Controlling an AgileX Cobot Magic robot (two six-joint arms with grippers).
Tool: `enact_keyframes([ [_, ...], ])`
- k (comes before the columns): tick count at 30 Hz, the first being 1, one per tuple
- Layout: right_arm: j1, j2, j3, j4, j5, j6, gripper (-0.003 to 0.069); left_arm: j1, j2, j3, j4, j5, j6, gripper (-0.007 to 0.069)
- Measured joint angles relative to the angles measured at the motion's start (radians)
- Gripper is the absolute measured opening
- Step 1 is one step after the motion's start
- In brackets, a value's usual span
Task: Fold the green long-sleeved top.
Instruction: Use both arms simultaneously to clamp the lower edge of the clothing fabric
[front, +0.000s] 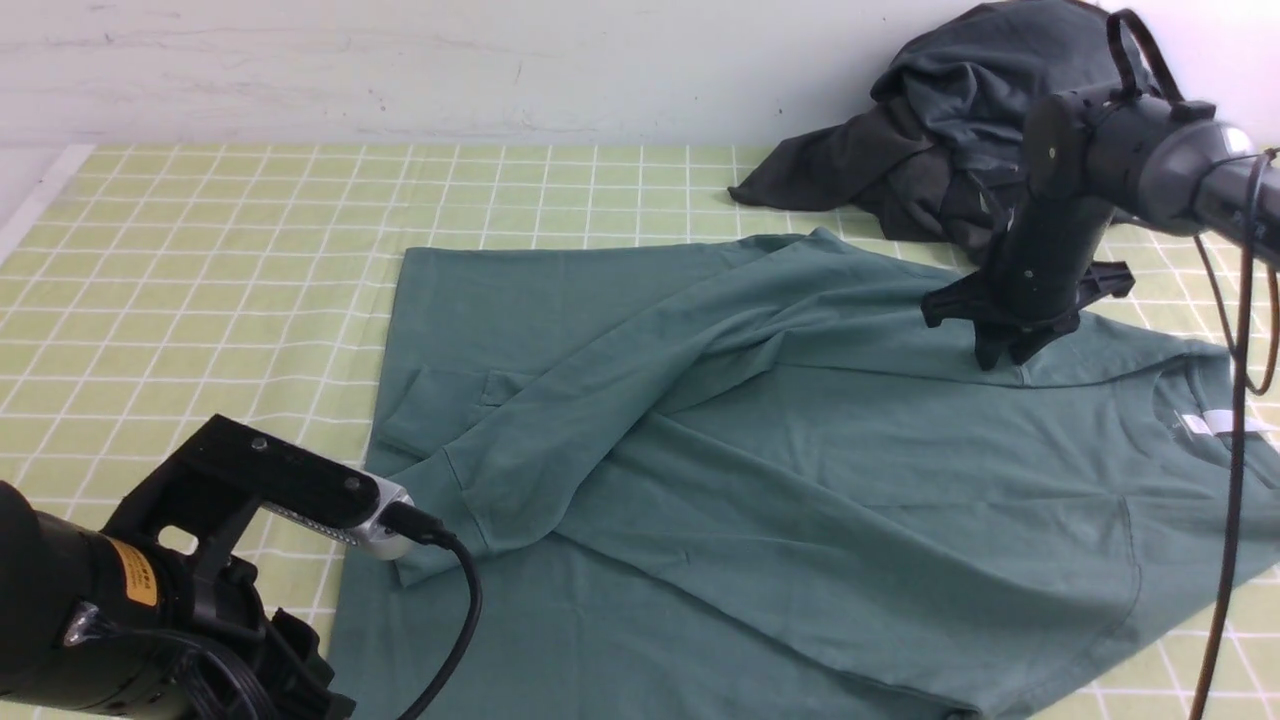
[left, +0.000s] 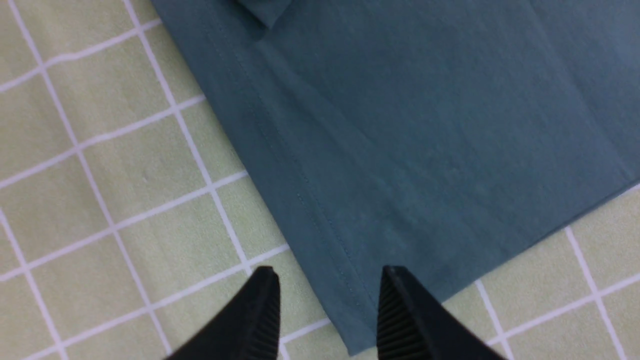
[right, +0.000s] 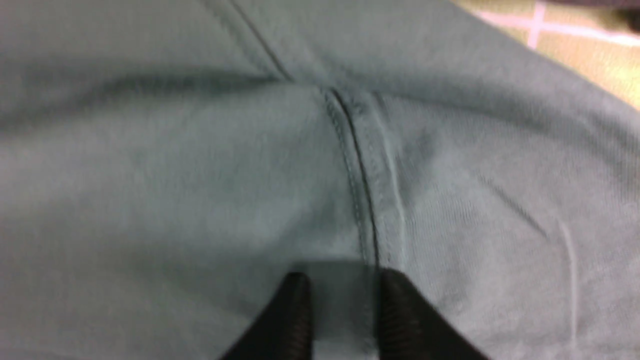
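1. The green long-sleeved top (front: 800, 470) is lying spread out on the checked tablecloth (front: 200, 280). Its collar (front: 1200, 400) is pointing to the robot's right and its hem to the left, so its long axis is running across the table.
2. One sleeve (front: 620, 390) is lying folded diagonally over the body, with its cuff (front: 440, 530) resting near the left hem.
3. The right gripper (front: 1000, 360) is pressing down at the far shoulder, right at the shoulder seam (right: 357, 175). Its jaws are standing close together with cloth between them, but I cannot tell whether they are actually pinching it.
4. The left gripper (left: 327, 300) is hovering over the near hem corner (left: 350, 345). Its jaws are standing apart on either side of the hem edge and are grasping nothing.
5. Each arm is therefore sitting nearest its own end of the garment, right at the shoulder and left at the hem. The coming fold is probably depending on both ends being taken along that long axis together.
6. The dark grey garments (front: 950, 130) are lying heaped behind the right arm, apart from the top.
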Motion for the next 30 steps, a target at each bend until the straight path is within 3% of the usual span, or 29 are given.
enact_keyframes([
  [4,-0.015,-0.011,-0.001,0.014,0.021,-0.070,0.0013,0.000,0.000,0.000,0.000,-0.007,0.000,0.0262],
  [14,-0.098,-0.137,0.026,0.160,0.033,-0.145,-0.0010,0.000,0.000,0.000,0.000,-0.011,0.000,0.0262],
  [18,-0.102,-0.128,0.084,0.201,-0.019,-0.167,0.0022,0.000,0.000,0.000,0.000,-0.011,0.000,0.0262],
  [25,-0.097,-0.053,0.105,0.196,-0.062,-0.161,0.0248,0.000,0.000,0.000,-0.001,-0.011,0.000,0.0262],
  [30,-0.091,-0.046,0.104,0.197,-0.066,-0.162,0.0248,0.000,0.000,0.001,-0.001,-0.011,0.000,0.0262],
])
